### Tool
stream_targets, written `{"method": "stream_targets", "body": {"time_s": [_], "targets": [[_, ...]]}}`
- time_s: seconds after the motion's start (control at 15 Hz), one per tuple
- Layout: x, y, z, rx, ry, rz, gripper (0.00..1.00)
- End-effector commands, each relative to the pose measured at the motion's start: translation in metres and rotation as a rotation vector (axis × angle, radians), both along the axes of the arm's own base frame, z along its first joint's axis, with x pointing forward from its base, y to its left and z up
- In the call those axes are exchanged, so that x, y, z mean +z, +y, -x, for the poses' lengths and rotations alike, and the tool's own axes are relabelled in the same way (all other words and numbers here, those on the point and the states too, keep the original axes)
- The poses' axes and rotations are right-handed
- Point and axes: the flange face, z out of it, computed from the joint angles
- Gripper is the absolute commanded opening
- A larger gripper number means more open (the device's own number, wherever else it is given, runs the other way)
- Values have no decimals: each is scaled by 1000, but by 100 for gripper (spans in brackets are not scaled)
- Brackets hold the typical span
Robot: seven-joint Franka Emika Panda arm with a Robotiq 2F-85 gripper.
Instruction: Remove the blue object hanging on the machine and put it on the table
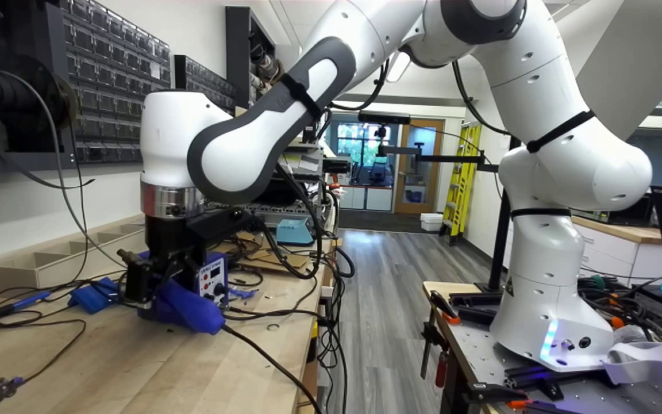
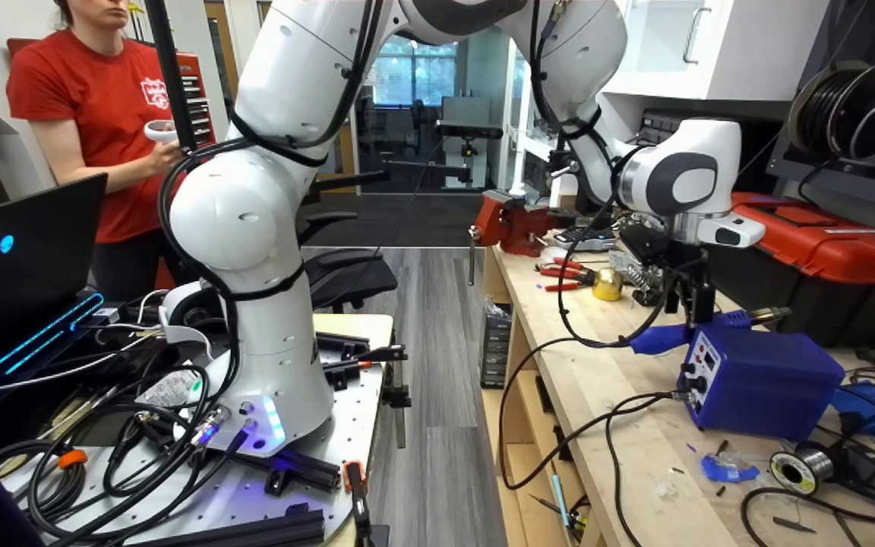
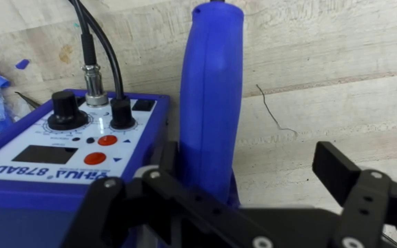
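Blue and smooth, the long handle (image 3: 210,100) runs between the parted fingers (image 3: 334,168) of the gripper (image 3: 250,162), which clamps nothing. One finger sits close beside it, in the narrow gap next to the machine (image 3: 67,193); whether it touches cannot be told. The other finger stands well apart, over the table (image 3: 343,110).

The handle still hangs along the machine's side, so gripping it seems to be the step in hand; what holds it there is hidden. Closing slowly would serve best: the near finger will probably meet the handle first and nudge it sideways, and the machine seems to leave little room for centring. A slow lift should then free it, with slack left in the cord (image 1: 272,359). The swelling sides, seamed lengthwise, may slip in a light hold. In an exterior view a metal tip (image 2: 770,314) shows at the end away from the cord; it could be hot and deserves a careful landing.

The machine is square-edged and white-faced, with a black knob (image 3: 64,112) and round red buttons (image 3: 95,158). Around it the table shows pale, scratched grain. Farther off come a hard-shelled toolbox (image 2: 825,262) with a red lid, a red metal vise (image 2: 513,224) and, well beyond the table, a yellow ladder (image 1: 460,178).
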Motion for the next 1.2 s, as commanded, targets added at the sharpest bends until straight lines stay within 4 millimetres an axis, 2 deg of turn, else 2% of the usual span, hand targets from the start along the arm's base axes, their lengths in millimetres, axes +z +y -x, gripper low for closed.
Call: {"method": "stream_targets", "body": {"time_s": [0.0, 0.47, 0.53, 0.6, 0.73, 0.93, 1.13], "targets": [[1, -9, -4, 2, -20, -11, 82], [9, -26, 1, 3, -44, 19, 37], [8, -28, 3, 5, -35, 27, 66], [7, -29, 5, 12, -31, 33, 76], [3, -26, 7, 23, -21, 41, 81], [-7, -21, 8, 47, -7, 43, 100], [-10, -17, 10, 60, -2, 60, 100]]}}
